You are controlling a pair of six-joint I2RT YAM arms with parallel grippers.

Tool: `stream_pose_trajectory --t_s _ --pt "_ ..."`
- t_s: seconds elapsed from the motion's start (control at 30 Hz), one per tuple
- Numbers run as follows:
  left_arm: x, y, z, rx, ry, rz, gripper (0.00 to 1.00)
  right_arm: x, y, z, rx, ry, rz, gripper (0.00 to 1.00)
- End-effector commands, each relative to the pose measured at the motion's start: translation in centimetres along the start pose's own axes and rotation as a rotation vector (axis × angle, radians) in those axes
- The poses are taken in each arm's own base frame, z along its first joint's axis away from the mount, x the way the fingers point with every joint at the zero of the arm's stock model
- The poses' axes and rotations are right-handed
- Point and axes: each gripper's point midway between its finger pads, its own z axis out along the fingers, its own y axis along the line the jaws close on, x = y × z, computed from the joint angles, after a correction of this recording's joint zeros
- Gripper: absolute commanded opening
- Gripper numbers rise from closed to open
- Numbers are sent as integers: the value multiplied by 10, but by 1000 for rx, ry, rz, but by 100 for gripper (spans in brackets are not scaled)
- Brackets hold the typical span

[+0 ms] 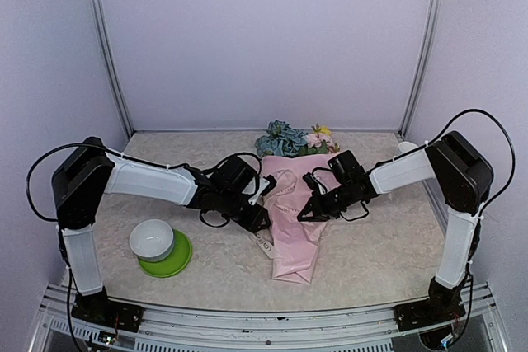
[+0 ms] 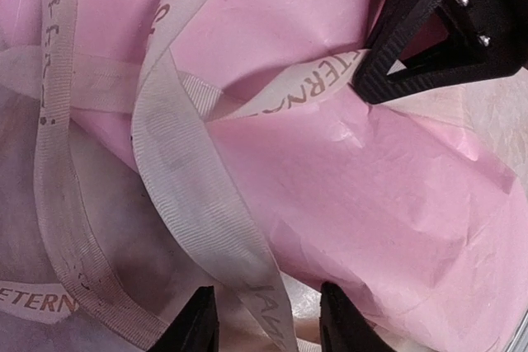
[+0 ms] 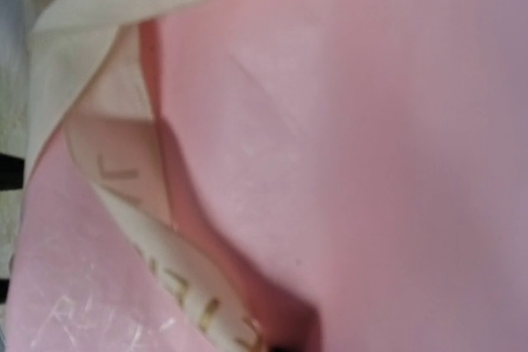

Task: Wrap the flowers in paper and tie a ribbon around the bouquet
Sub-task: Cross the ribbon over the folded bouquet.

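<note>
Between the half-parted fingers of the left gripper ran a loose strand of the ribbon, not yet clamped. Just beyond them, the right gripper was pinched shut on another stretch, against the paper of the bouquet. Closing well probably meant centring that strand flat between the pads, then drawing it away from the right fingers steadily so the knot tightened without tearing the paper.

Counter: pale, mottled surface. Bouquet lies at centre, pink paper cone with narrow end toward near edge. Flowers at far end, close to back wall. Ribbon trails onto counter just left of cone. Green plate at near left, white bowl on it.
</note>
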Motion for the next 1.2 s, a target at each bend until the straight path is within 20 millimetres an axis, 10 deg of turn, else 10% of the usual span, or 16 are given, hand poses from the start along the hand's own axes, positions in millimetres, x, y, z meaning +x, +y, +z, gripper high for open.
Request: stream_pose_trajectory --t_s 0.0,0.13,0.57,0.9,1.03,1.17 --pt "-7 -3 8 12 5 -4 37 17 -14 5 60 56 32 0" --pt "4 -5 11 29 34 -10 1 15 -13 3 64 53 26 0" --pt "-128 -85 -58 307 -263 182 0 19 -12 4 50 58 32 0" --pt "-186 -171 -85 515 -448 379 0 25 -11 8 14 67 47 0" --pt "-216 -144 -94 444 -574 281 0 27 -11 6 19 66 50 0" --pt "-231 -67 -58 391 -572 6 1 27 -10 5 14 63 51 0"
